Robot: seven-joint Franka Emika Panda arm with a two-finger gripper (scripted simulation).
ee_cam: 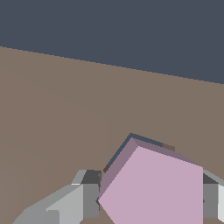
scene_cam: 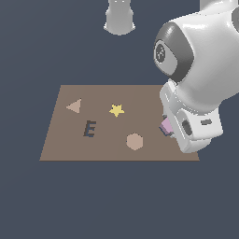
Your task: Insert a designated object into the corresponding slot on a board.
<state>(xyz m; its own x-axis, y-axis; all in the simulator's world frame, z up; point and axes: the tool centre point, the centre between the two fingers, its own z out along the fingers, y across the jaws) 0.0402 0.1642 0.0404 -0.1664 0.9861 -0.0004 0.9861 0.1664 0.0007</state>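
The pale pink-lilac polygonal block [ee_cam: 153,188] is held between my gripper's grey fingers [ee_cam: 89,199], one on each side. It sits low over the brown board [ee_cam: 65,113], and dark and brown slot edges [ee_cam: 127,142] show just beside it. In the exterior view a sliver of the block [scene_cam: 166,126] shows at the board's [scene_cam: 93,149] right part, mostly hidden behind the white wrist; the gripper's fingers are largely hidden there. The slot is mostly hidden in that view.
On the board lie a tan triangle [scene_cam: 74,106], a yellow star [scene_cam: 116,110], a dark E cut-out [scene_cam: 89,128] and a tan hexagon [scene_cam: 134,141]. The arm's white base [scene_cam: 119,18] stands beyond the board's far edge.
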